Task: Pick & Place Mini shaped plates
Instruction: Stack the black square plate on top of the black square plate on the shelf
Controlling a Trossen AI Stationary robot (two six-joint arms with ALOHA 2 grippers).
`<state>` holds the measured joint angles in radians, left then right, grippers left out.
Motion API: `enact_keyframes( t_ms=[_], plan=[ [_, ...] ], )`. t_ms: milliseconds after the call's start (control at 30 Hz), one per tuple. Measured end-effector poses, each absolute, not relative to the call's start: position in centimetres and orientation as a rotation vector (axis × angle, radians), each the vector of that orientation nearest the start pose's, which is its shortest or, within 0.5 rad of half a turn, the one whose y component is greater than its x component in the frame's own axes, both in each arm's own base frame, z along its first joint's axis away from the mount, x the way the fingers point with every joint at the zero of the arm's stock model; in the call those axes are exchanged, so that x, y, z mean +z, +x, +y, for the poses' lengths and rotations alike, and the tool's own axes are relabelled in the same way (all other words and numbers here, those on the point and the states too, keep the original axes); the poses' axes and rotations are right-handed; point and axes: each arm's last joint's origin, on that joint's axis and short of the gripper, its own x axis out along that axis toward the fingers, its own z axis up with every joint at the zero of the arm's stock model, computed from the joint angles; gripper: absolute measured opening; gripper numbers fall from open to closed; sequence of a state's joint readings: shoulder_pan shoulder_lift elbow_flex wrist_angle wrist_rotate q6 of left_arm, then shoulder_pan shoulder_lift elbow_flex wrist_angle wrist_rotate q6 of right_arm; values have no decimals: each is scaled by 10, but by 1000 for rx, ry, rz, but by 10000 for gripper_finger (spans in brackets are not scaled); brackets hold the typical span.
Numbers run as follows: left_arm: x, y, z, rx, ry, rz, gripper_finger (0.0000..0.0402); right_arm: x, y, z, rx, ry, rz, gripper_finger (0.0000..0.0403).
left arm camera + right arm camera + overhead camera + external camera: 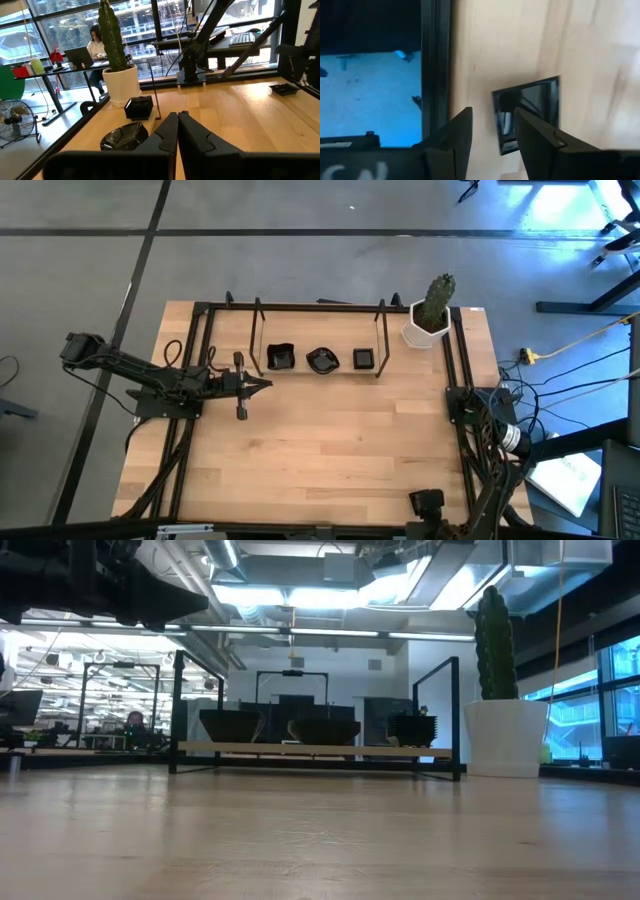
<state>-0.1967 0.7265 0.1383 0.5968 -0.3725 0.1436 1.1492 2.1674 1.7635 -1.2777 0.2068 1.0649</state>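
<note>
Right gripper point(492, 116): nearest to its wrist camera, low over the wood at the near right corner of the table point(330, 450). You see its two fingers standing apart, holding nothing.
Single plate point(535, 100): one small flat square black plate lies on the wood, showing in the gap between those fingers and partly behind one of them. No finger touches it. It is just beside the black rail point(435, 60) at the table edge.
Left gripper point(265, 384): it hovers over the table's left half, pointing toward the plate stacks. Its fingers are pressed together and nothing is between them.
Rack point(318, 306): a black frame at the far side of the table, with the three stacks of mini plates in a row inside it.
Left stack point(280, 358): wavy-edged squarish plates, nested one in another.
Middle stack point(322, 360): rounded leaf-like plates, also nested.
Right stack point(364, 359): small flat squares, piled straight. You cannot count the plates in any stack.
White pot point(425, 332): it stands at the far right corner, just outside the rack, and holds an upright green cactus point(437, 298).
Room behind: a person point(96, 46) sits at a laptop at a desk, well apart from the table.
</note>
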Motion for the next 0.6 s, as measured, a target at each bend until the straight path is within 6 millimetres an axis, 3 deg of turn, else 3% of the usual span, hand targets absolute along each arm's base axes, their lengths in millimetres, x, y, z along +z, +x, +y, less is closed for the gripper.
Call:
enact_keyframes(
  t_ms=[600],
  plan=[
    [194, 154, -20, 176, 142, 6, 10, 150, 163, 354, -114, -253, 1525, 142]
  ],
)
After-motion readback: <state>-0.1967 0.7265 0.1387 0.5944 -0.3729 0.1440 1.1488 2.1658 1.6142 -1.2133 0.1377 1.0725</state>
